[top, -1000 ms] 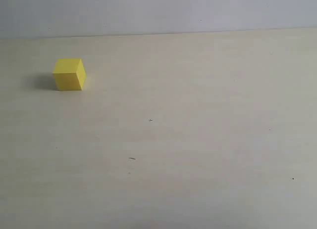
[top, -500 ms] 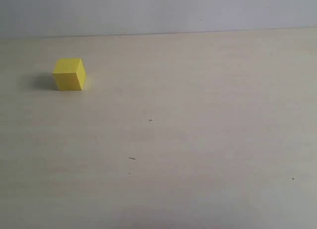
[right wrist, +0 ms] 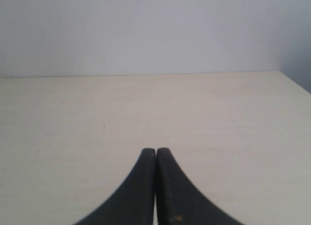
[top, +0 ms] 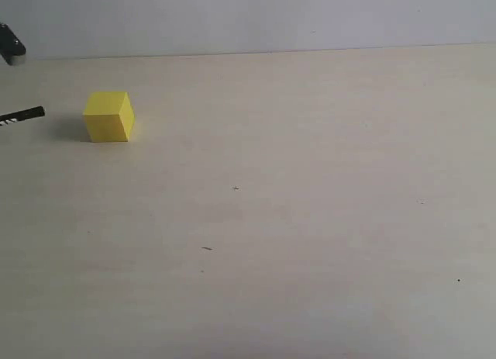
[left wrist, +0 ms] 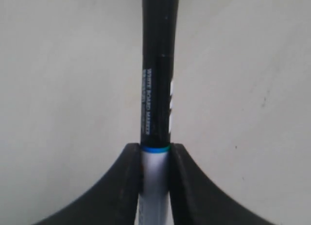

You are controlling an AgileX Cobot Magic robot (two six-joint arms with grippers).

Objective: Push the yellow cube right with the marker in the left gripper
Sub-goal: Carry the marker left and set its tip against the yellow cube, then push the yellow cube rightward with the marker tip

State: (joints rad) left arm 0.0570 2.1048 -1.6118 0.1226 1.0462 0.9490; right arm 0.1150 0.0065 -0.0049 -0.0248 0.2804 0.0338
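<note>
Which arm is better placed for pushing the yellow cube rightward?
Left. The left hand holds the marker, tip just left of the yellow cube. The right hand is shut and empty.

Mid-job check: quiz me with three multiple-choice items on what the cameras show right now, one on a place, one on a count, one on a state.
1. In the exterior view, where is the tip of the marker relative to the yellow cube?
A. To its left, with a gap
B. Touching its right face
C. Resting on top of it

2. How many blocks lie on the table?
A. Three
B. One
C. Two

3. What state is the right end effector in?
A. Wide open
B. Shut on the cube
C. Shut with nothing in it

Answers:
1 A: bare table shows between the tip and the cube's left face.
2 B: the yellow cube is the only block in view.
3 C: it is closed tip to tip with nothing inside.
</note>
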